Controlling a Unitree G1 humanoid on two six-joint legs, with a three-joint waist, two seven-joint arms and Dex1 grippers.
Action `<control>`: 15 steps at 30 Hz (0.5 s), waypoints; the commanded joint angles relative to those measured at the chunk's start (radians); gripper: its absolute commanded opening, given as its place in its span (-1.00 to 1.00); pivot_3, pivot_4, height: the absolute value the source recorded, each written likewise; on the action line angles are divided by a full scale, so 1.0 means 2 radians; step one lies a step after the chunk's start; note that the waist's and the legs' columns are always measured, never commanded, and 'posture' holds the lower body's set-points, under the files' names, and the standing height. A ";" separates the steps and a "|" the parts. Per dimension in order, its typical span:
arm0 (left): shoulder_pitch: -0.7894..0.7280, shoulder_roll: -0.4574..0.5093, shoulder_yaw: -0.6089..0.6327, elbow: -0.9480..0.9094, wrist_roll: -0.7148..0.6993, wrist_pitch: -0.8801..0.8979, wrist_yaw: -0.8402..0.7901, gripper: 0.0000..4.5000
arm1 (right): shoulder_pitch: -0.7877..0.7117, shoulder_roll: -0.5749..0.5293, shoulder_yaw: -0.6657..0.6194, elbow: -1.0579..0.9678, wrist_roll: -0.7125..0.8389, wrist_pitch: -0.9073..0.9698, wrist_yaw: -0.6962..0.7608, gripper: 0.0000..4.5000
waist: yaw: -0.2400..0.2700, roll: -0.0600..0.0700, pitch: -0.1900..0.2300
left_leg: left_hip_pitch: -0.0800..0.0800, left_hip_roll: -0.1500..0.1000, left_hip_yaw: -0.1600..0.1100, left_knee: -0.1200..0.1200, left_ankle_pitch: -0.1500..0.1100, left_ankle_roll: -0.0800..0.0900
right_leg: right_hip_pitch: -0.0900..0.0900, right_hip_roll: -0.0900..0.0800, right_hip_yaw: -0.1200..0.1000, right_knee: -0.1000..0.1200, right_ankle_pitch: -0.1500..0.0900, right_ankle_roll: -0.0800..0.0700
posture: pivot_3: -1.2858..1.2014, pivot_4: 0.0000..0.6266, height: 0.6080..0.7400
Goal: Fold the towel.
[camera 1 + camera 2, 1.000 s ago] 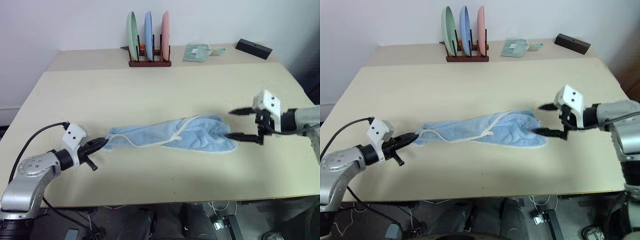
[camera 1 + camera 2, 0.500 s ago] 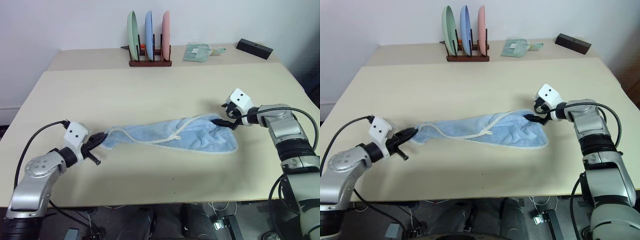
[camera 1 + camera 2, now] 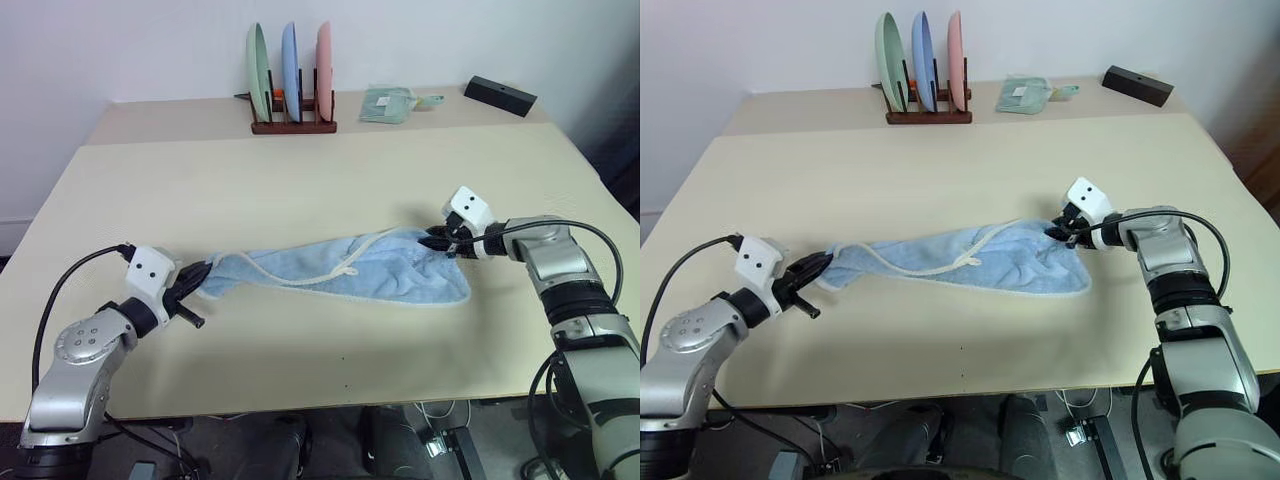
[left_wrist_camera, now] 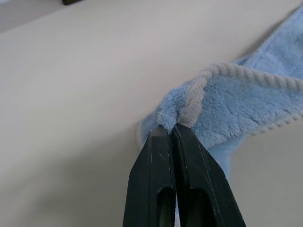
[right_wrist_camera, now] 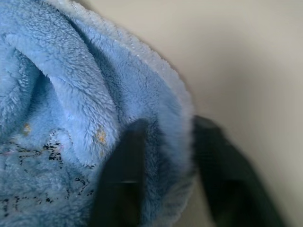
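Note:
The light blue towel (image 3: 340, 270) lies bunched in a long strip across the middle of the table, its whitish hem snaking along the top. My left gripper (image 3: 200, 278) is shut on the towel's left corner; the left wrist view shows the black fingers (image 4: 156, 165) pinching the towel (image 4: 236, 99) at the hem. At the strip's other end, my right gripper (image 3: 435, 240) is closing on the upper edge. In the right wrist view a fluffy fold of the towel (image 5: 71, 94) sits between the two fingers of the right gripper (image 5: 170, 124).
A wooden rack with three upright plates (image 3: 290, 85) stands at the back of the table (image 3: 300, 170). To its right lie a small folded pale green cloth (image 3: 390, 103) and a black box (image 3: 500, 96).
My right gripper, open beside the towel's right end a second ago, came down and in onto that end and is closing on it. The left gripper kept its hold.

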State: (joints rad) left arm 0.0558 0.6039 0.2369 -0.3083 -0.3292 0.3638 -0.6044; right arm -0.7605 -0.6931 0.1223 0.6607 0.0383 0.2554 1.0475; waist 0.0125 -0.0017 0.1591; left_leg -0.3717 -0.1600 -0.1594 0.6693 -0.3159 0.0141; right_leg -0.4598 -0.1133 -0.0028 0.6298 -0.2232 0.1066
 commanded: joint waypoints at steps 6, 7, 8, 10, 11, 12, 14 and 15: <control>0.013 0.004 0.011 -0.016 -0.003 -0.011 -0.008 -1.00 | 0.027 -0.017 -0.041 -0.079 0.017 0.012 -0.020 -0.98 | 0.000 0.000 0.000 | 0.000 0.000 0.000 0.000 0.000 0.000 | 0.000 0.000 0.000 0.000 0.000 0.000 | 0.03 -0.52 1.00; 0.007 0.001 0.014 -0.014 -0.004 -0.013 -0.004 -1.00 | 0.027 -0.018 -0.044 -0.086 0.013 0.005 -0.030 -0.98 | 0.000 0.000 0.000 | 0.000 0.000 0.000 0.000 0.000 0.000 | 0.000 0.000 0.000 0.000 0.000 0.000 | 0.03 -0.52 1.00; -0.019 -0.004 0.013 0.000 0.000 -0.014 0.008 -1.00 | 0.017 -0.018 -0.046 -0.086 0.003 -0.011 -0.049 -0.98 | 0.000 0.000 0.000 | 0.000 0.000 0.000 0.000 0.000 0.000 | 0.000 0.000 0.000 0.000 0.000 0.000 | 0.03 -0.52 1.00; -0.066 -0.008 0.009 0.028 0.012 -0.019 0.027 -1.00 | -0.003 -0.018 -0.045 -0.075 -0.014 -0.039 -0.081 -0.98 | 0.002 0.000 0.000 | 0.000 0.000 0.000 0.000 0.000 0.000 | 0.000 0.000 0.000 0.000 0.000 0.000 | 0.03 -0.52 1.00; -0.108 -0.009 0.001 0.059 0.031 -0.028 0.044 -1.00 | -0.025 -0.016 -0.043 -0.054 -0.026 -0.064 -0.104 -0.98 | 0.001 0.000 0.000 | 0.000 0.000 0.000 0.001 0.000 0.000 | 0.000 0.000 0.000 0.001 0.000 0.000 | 0.03 -0.52 1.00; -0.160 -0.010 -0.005 0.099 0.049 -0.037 0.063 -1.00 | -0.055 -0.015 -0.041 -0.026 -0.041 -0.094 -0.132 -0.98 | 0.001 0.000 0.000 | -0.001 0.000 0.000 0.002 0.000 0.000 | 0.000 0.000 -0.001 0.001 0.000 0.000 | 0.03 -0.52 1.00; -0.254 -0.013 -0.012 0.175 0.077 -0.061 0.098 -1.00 | -0.112 -0.013 -0.039 0.029 -0.063 -0.144 -0.182 -0.98 | 0.000 0.000 0.000 | -0.001 0.000 -0.001 0.004 0.000 0.000 | 0.000 0.000 -0.001 0.001 0.001 0.001 | 0.03 -0.52 1.00; -0.299 -0.014 -0.011 0.212 0.086 -0.079 0.114 -1.00 | -0.139 -0.013 -0.039 0.050 -0.070 -0.167 -0.199 -0.98 | 0.000 0.000 0.000 | -0.002 0.000 -0.001 0.005 0.000 0.000 | 0.000 0.000 -0.001 0.001 0.001 0.001 | 0.03 -0.52 1.00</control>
State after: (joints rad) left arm -0.4553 0.5676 0.2017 0.0402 -0.2010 0.2773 -0.4382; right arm -0.9599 -0.7097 0.0673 0.7191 -0.0722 0.0162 0.7266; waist 0.0115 -0.0018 0.1592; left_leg -0.3752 -0.1609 -0.1605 0.6791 -0.3160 0.0140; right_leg -0.4596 -0.1131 -0.0042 0.6321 -0.2213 0.1081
